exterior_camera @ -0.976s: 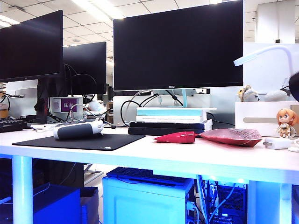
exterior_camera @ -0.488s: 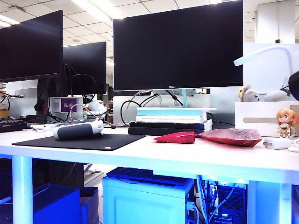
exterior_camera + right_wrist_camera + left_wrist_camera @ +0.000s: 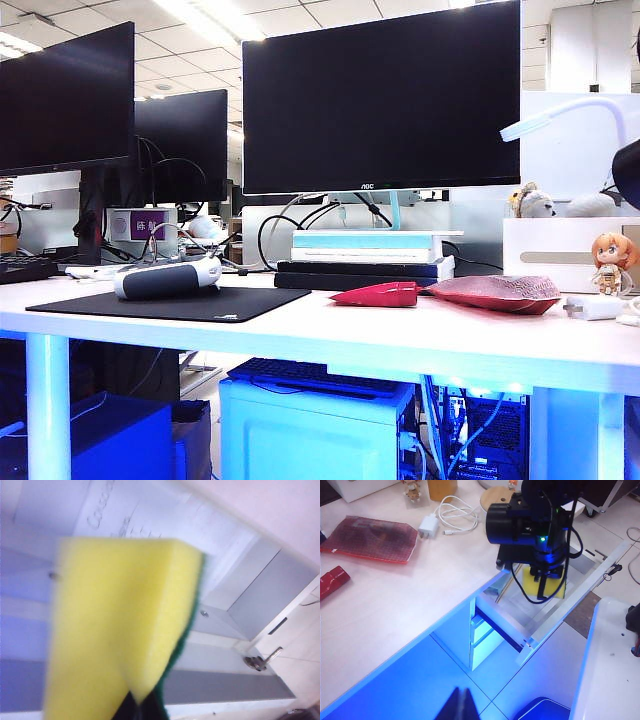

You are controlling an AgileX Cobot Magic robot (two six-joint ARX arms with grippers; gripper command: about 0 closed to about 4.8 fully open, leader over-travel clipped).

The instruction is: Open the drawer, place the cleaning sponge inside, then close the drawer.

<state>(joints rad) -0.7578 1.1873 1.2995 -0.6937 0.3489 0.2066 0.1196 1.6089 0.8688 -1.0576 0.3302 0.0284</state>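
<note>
The cleaning sponge (image 3: 120,625), yellow foam with a dark green layer, fills the right wrist view. My right gripper (image 3: 142,711) is shut on its lower edge. In the left wrist view the right gripper (image 3: 542,572) hangs over the pulled-out drawer (image 3: 570,602) beside the desk, and the sponge (image 3: 555,587) dangles from it inside the drawer's opening. Grey drawer walls (image 3: 225,685) and a metal handle (image 3: 260,660) show behind the sponge. My left gripper (image 3: 462,702) is shut and empty, out over the blue-lit floor and away from the drawer. Neither the drawer nor the sponge shows in the exterior view.
Two flat red packets (image 3: 370,537) (image 3: 332,580) lie on the white desk (image 3: 395,620), with a white charger and coiled cable (image 3: 447,520) near them. The exterior view shows monitors, stacked books (image 3: 365,258), the red packets (image 3: 495,292) and a dark arm part (image 3: 630,175) at its right edge.
In the exterior view the desk scene is the same; only the dark arm part at the right edge has shifted slightly upward.
</note>
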